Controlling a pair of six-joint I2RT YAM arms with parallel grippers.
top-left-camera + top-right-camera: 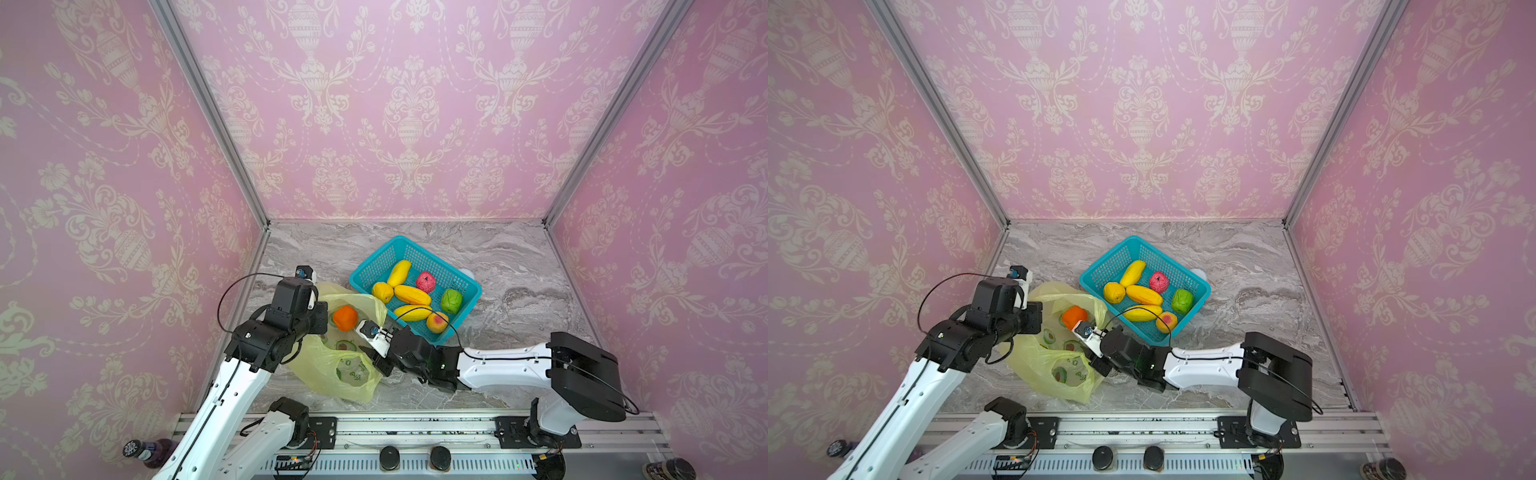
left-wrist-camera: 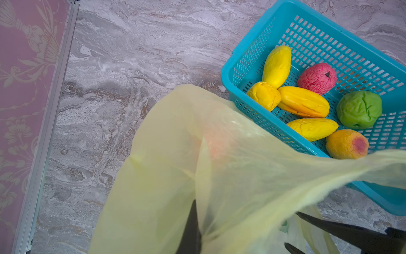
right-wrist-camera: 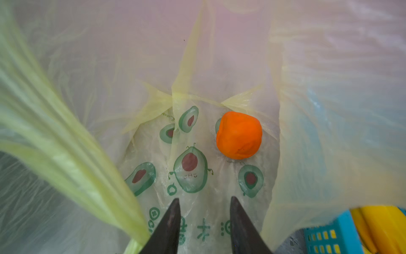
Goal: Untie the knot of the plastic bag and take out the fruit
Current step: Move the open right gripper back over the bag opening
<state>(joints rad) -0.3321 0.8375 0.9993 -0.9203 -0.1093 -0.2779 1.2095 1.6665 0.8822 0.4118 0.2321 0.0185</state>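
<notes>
The pale-yellow plastic bag [image 1: 332, 374] lies open on the marble top, left of the teal basket [image 1: 376, 255]. My left gripper [image 2: 196, 222] is shut on the bag's thin film and holds it raised; only one dark finger shows through it. My right gripper [image 3: 204, 204] is inside the bag's mouth, open, with nothing between its fingers. An orange fruit [image 3: 239, 134] rests on the bag's floor just ahead of it, and shows in both top views [image 1: 345, 318] [image 1: 1074, 316]. Several more fruit lie in the basket [image 2: 285, 13]. A loose handle strap [image 3: 66, 154] hangs beside the right gripper. The knot is out of view.
The basket stands right behind the bag, its near corner clear of my right wrist area. A small white object [image 1: 466, 273] sits behind the basket. Pink walls and aluminium posts [image 2: 44, 132] close in the table. Dark bottles [image 1: 145, 451] [image 1: 669, 469] stand by the front rail.
</notes>
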